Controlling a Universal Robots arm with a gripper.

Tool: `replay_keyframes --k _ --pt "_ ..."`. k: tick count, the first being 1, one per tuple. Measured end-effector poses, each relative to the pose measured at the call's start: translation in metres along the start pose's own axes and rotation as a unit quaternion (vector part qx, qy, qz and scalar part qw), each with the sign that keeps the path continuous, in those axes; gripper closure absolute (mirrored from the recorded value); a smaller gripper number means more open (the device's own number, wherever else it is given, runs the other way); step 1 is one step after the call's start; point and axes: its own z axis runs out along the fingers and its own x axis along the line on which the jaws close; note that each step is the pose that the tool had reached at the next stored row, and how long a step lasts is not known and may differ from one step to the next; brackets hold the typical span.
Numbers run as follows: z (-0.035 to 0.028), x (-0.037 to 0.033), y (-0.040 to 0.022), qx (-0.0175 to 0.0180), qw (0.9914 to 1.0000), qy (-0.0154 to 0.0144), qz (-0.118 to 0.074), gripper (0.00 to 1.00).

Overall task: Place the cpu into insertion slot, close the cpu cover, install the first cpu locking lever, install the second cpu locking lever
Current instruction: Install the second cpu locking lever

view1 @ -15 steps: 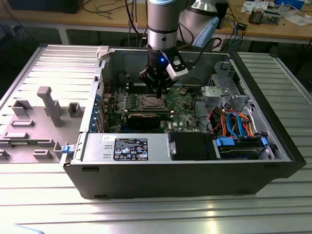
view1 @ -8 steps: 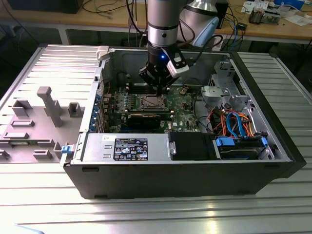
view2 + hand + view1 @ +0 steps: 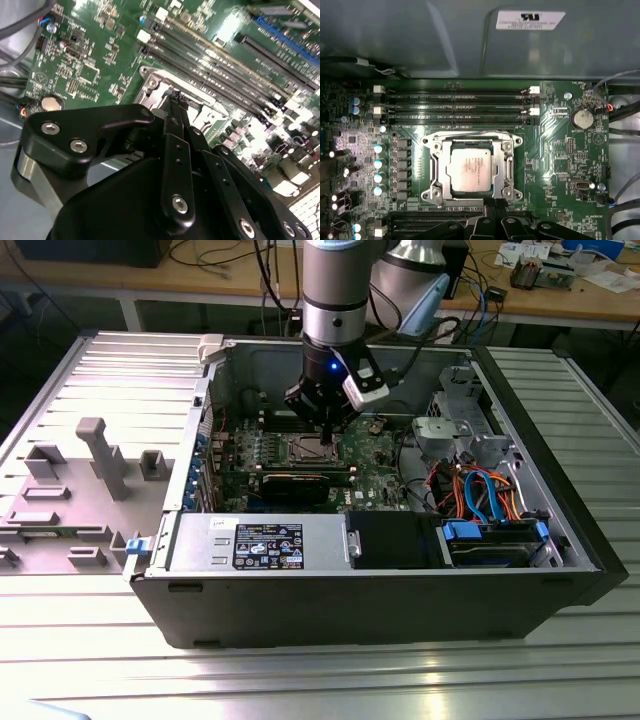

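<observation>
Currently the silvery-grey square cpu sits in the metal-rimmed insertion slot on the green motherboard, with the thin silvery cpu cover down around it. Black end effector hovers at the slot's edge, fingers pressed together, empty. Risk: fingertip slips, scraping board components beside the slot.

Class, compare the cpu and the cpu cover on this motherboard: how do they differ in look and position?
The cpu is a solid square with an unbroken silvery-grey top; the cpu cover is a thin metal frame with a cut-out centre. The cpu sits in the middle, while the cpu cover lies down around its edges. Both are silvery metal, square and flat on the green board.
</observation>
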Motion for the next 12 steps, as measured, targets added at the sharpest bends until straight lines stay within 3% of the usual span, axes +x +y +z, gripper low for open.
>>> replay_keyframes --k 8,12 --pt "0.0008 0.0020 -0.0162 0.0000 1.00000 0.0009 0.000 0.89" --pt "0.0011 0.0128 -0.0167 0.0000 1.00000 0.0008 0.000 0.89"
